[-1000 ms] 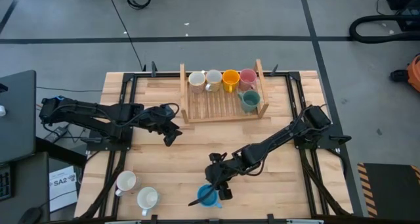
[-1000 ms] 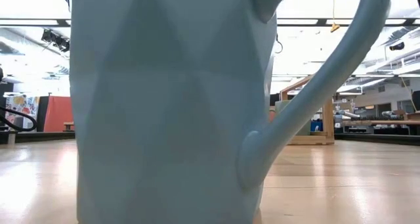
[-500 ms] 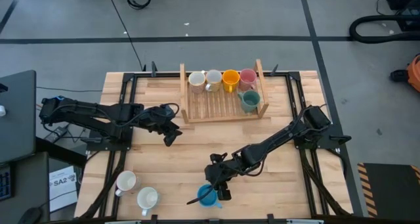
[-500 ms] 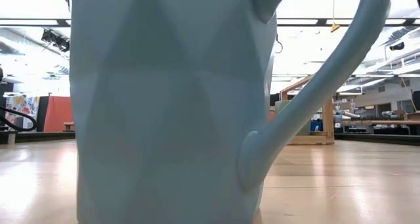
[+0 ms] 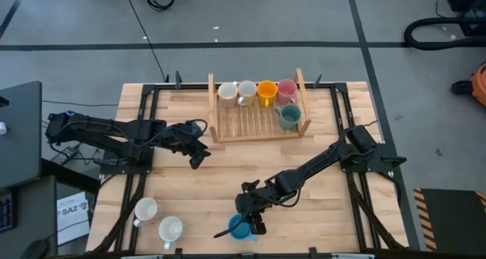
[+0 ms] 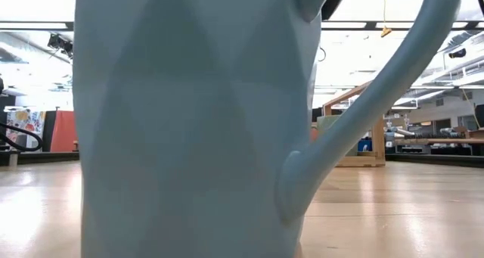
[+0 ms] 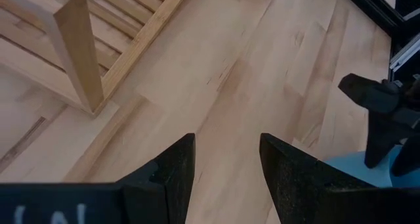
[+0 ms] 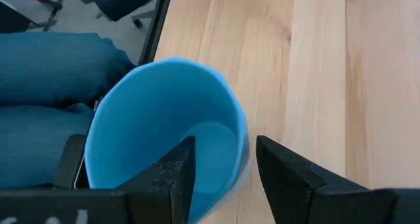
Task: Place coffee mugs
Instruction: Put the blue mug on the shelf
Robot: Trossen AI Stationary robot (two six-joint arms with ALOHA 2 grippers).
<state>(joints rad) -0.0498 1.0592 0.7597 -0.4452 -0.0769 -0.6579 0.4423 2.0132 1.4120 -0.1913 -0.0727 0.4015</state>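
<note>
**Right hand straddles the blue mug's rim at the front edge of the tabletop**

The right hand (image 5: 244, 222) reaches low across the wooden tabletop (image 5: 220, 172) to its front edge, where the blue mug (image 5: 240, 227) stands upright. In the right wrist view the two dark fingers (image 8: 172, 178) sit on either side of the mug's wall, one inside the cup and one outside, with the rim between them; the pictures do not settle whether the fingers actually press on the wall or only bracket it. The low view is almost filled by the mug's pale blue faceted side and its curved handle (image 6: 363, 114).

The left hand (image 5: 199, 151) waits well apart, above the left part of the tabletop just off the front left corner of the wooden rack (image 5: 258, 118). Its fingers (image 7: 167, 178) are spread, with bare wood showing between them and nothing held.

Five mugs stand in the rack. Along its back rail, in a row: a cream mug (image 5: 227, 93), a second cream mug (image 5: 247, 91), the orange mug (image 5: 266, 91) and the pink mug (image 5: 286, 89). The dark teal-green mug (image 5: 288, 116) stands in front of the pink one, at the rack's right end.

Two more cream mugs rest on the front left part of the tabletop, near each other: one (image 5: 145, 210) farther back, the other (image 5: 171, 228) closer to the front edge. Both are well apart from the blue mug.
</note>
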